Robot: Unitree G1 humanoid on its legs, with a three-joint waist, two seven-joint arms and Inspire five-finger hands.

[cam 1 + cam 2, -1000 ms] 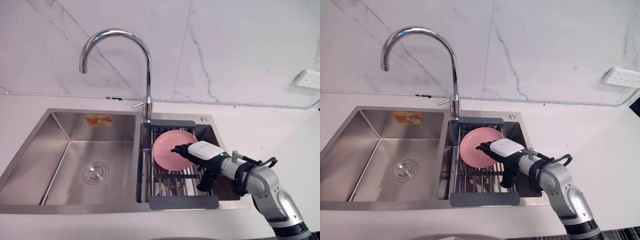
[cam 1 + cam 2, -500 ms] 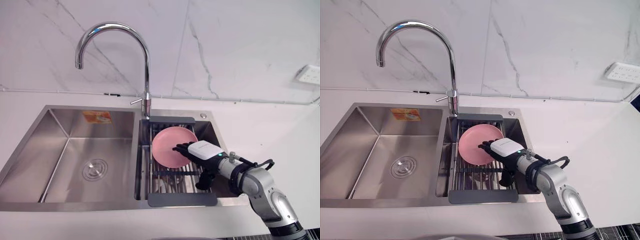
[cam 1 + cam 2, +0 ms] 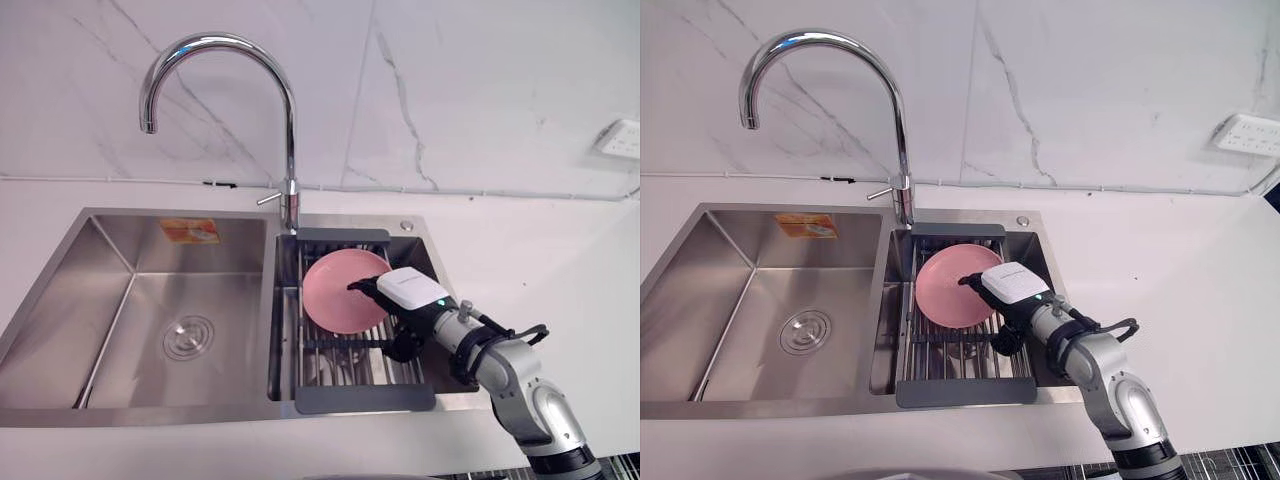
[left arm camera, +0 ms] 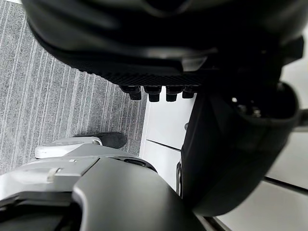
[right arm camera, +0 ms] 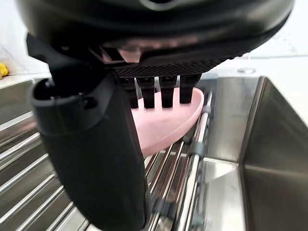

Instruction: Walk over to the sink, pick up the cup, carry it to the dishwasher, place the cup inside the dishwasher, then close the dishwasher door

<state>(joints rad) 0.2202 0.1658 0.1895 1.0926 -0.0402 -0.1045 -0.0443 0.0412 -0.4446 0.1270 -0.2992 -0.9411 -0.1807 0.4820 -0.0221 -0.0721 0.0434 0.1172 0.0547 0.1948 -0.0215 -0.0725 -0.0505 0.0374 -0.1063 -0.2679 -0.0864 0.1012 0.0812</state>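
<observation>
The right hand (image 3: 408, 291) covers the right part of the pink plate (image 3: 338, 292), so that side of the rim is hidden in the head views. Dark shapes lie under the bars of the rack (image 3: 345, 358) and are too dim to make out.

The plate is a shallow, plain pink round. It stands tilted on the rack with its hollow face turned up and towards the hand. The rack lies across the smaller right basin of the steel sink (image 3: 150, 213), which is set into the white surface (image 3: 560, 270) below the faucet (image 3: 290, 130). The larger left basin holds a round drain (image 3: 188, 338).

In the right wrist view the fingers (image 5: 166, 94) are straight and reach over the plate's upper rim. The thumb (image 5: 91, 154) stands apart below, over the rack bars and not closed on the plate. Whether the fingertips press on the rim or sit just above it cannot be told. The hand is released, not grasping.

The left hand (image 4: 163, 48) appears in its own wrist view above grey ribbed floor (image 4: 57, 110). Its fingers (image 4: 154, 92) are relaxed and hold nothing.
</observation>
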